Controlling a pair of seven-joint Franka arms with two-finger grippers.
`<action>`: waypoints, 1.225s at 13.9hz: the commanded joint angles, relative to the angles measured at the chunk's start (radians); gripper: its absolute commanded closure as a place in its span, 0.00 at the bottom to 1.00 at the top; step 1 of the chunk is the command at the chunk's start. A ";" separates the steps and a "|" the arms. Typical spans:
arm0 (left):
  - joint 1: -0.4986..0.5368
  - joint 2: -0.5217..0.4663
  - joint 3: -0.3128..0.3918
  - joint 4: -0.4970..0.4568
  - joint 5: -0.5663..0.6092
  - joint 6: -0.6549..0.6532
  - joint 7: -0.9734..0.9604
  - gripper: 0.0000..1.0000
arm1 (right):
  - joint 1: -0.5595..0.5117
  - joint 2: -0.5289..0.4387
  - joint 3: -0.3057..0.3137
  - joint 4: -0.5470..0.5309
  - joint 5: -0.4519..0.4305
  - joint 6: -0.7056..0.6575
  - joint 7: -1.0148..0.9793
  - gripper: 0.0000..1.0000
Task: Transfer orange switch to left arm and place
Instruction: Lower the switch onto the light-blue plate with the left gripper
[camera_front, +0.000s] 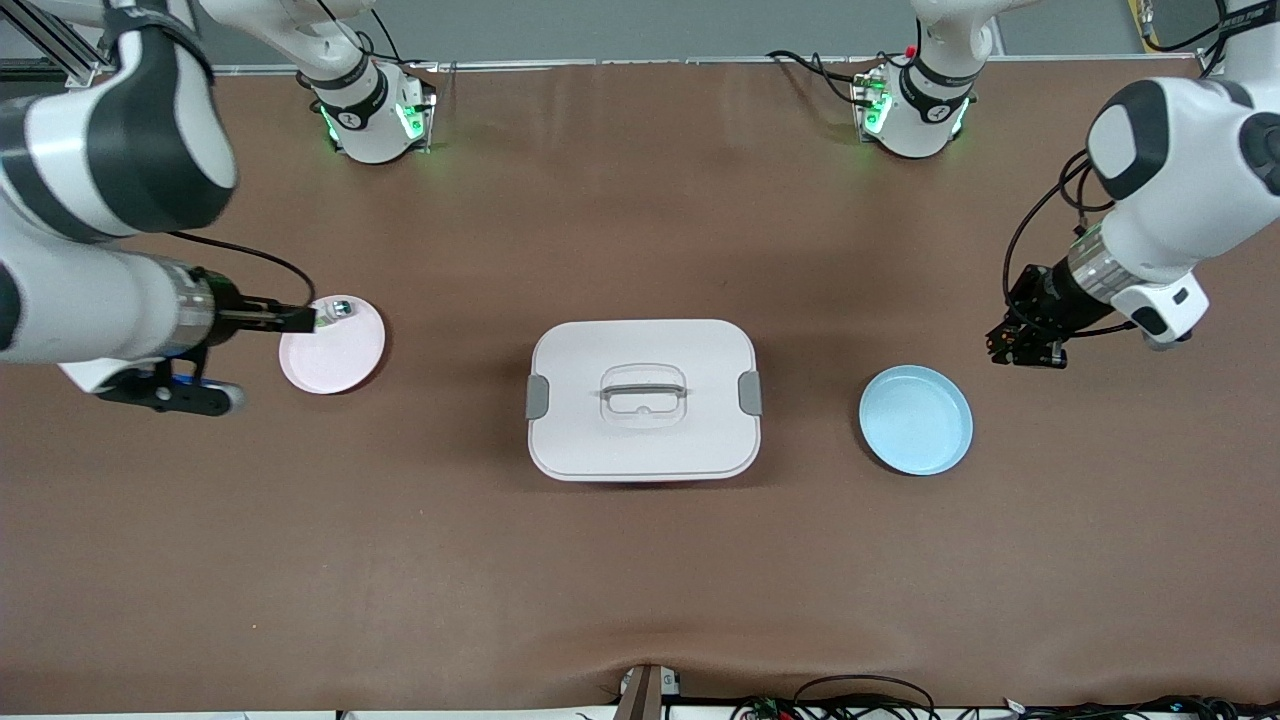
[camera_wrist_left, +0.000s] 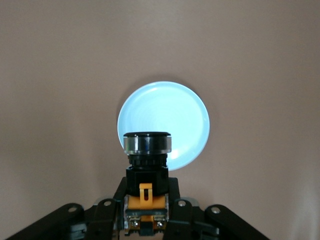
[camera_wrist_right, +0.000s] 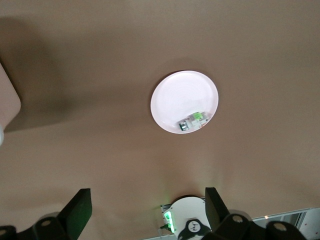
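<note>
Two plates flank the box (camera_front: 643, 400): blue plate (camera_front: 916, 420) toward my left arm's end, nearest the camera, then the box mid-table, then the pink plate (camera_front: 345, 350) toward my right arm's end. My left gripper (camera_front: 1025, 345) hangs just beside the blue plate, pinched on the switch (camera_wrist_left: 146, 167). My right gripper (camera_wrist_right: 145, 210) is spread wide and empty above the pink plate's edge, where a small green-and-silver part (camera_wrist_right: 192, 120) lies. I judge the carry nearly done: the switch is past the box and only needs lowering onto the blue plate and letting go
</note>
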 joint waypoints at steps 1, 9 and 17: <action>0.002 0.056 -0.026 -0.020 0.092 0.053 -0.095 1.00 | -0.072 -0.069 0.017 -0.073 -0.025 0.007 -0.115 0.00; -0.042 0.326 -0.040 0.032 0.334 0.225 -0.338 1.00 | -0.052 -0.086 0.024 -0.064 -0.144 -0.053 -0.103 0.00; -0.067 0.490 -0.040 0.101 0.607 0.256 -0.598 1.00 | -0.058 -0.095 0.021 -0.064 -0.045 -0.048 -0.096 0.00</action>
